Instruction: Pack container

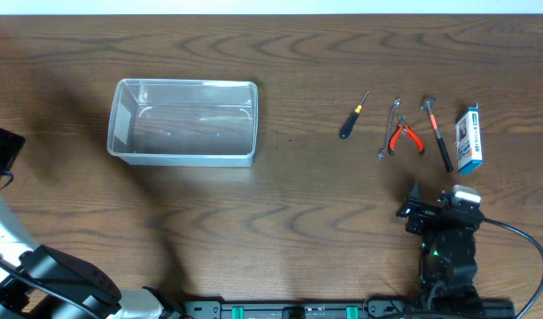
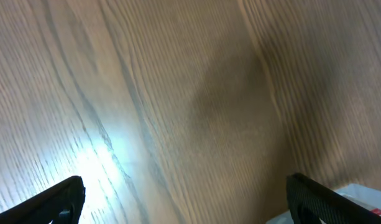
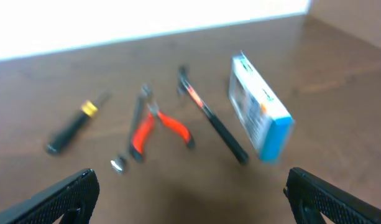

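The container (image 1: 182, 124), a clear plastic bin, stands left of centre with nothing in it. A row of tools lies at the right: a black screwdriver (image 1: 352, 118), a wrench (image 1: 388, 131), red-handled pliers (image 1: 406, 137) and a hammer (image 1: 437, 133). My right gripper (image 1: 438, 200) hovers just in front of them, open and holding nothing. In its wrist view the screwdriver (image 3: 72, 127), pliers (image 3: 153, 127) and hammer (image 3: 215, 124) lie ahead of the open right gripper (image 3: 193, 199). My left gripper (image 2: 187, 202) is open over bare wood; from overhead it sits at the far left edge (image 1: 1, 149), well clear of the container.
A small blue-and-white box (image 1: 469, 137) stands at the right end of the tool row and appears upright in the right wrist view (image 3: 261, 115). The left arm (image 1: 50, 275) fills the bottom left corner. A black cable (image 1: 519, 239) trails from the right arm.
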Controlling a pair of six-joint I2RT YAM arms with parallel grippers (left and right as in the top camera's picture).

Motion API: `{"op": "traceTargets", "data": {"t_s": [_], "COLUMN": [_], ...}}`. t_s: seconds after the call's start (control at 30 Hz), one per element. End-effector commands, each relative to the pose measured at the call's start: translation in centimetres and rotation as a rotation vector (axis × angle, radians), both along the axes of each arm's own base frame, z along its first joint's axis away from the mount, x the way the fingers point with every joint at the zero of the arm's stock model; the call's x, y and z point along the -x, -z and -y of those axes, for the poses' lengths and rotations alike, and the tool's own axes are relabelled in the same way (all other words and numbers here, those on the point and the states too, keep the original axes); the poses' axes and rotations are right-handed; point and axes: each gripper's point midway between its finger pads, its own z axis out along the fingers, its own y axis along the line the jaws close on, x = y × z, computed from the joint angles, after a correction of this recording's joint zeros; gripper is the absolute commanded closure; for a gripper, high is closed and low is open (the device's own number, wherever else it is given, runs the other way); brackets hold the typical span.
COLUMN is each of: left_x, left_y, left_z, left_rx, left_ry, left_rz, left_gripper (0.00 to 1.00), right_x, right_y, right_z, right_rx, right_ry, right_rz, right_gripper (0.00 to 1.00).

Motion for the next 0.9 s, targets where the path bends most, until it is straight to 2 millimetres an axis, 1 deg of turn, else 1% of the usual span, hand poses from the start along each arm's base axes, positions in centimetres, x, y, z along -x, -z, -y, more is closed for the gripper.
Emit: {"op": "traceTargets", "data": {"t_s": [0.0, 0.1, 0.17, 0.3, 0.37, 0.47, 0.57, 0.67, 0.73, 0.77, 0.87], "left_x": [-0.9, -2.1, -2.8, -3.1, -3.3, -3.9, -4.5, -5.3, -5.7, -5.9, -5.9], "left_y": [-0.7, -0.8, -0.9, -1.0, -1.0, -1.1, -1.1, -1.1, -1.0, -1.0, -0.7], "left_z": [0.9, 2.2, 2.9, 3.4, 3.6, 4.3, 5.1, 6.3, 7.0, 7.4, 8.5], "left_rx": [0.026, 0.073, 0.099, 0.116, 0.116, 0.116, 0.106, 0.102, 0.106, 0.111, 0.13], "left_ry": [0.048, 0.139, 0.188, 0.209, 0.229, 0.275, 0.329, 0.379, 0.398, 0.409, 0.429], "left_rz": [0.048, 0.099, 0.129, 0.148, 0.15, 0.153, 0.143, 0.136, 0.133, 0.129, 0.113], "left_gripper": [0.04, 0.04, 0.05, 0.08, 0.11, 0.12, 0.12, 0.12, 0.12, 0.12, 0.12], "right_x": [-0.7, -1.0, -1.2, -1.4, -1.9, -3.7, -6.8, -10.9, -13.4, -15.1, -18.6], "right_y": [-1.5, -3.1, -4.6, -8.1, -10.2, -13.0, -16.2, -19.4, -20.7, -21.4, -21.9], "right_z": [-2.7, -3.5, -3.8, -3.8, -4.3, -5.6, -7.6, -10.2, -11.5, -12.3, -14.4], "right_rx": [-0.056, -0.074, -0.082, -0.086, -0.089, -0.097, -0.111, -0.133, -0.145, -0.144, -0.119], "right_ry": [-0.143, -0.187, -0.203, -0.205, -0.225, -0.279, -0.36, -0.454, -0.494, -0.516, -0.562], "right_rz": [0.068, 0.133, 0.179, 0.229, 0.228, 0.201, 0.157, 0.085, 0.023, -0.021, -0.133], "right_gripper": [0.01, 0.01, 0.01, 0.01, 0.01, 0.01, 0.01, 0.01, 0.01, 0.01, 0.01]}}
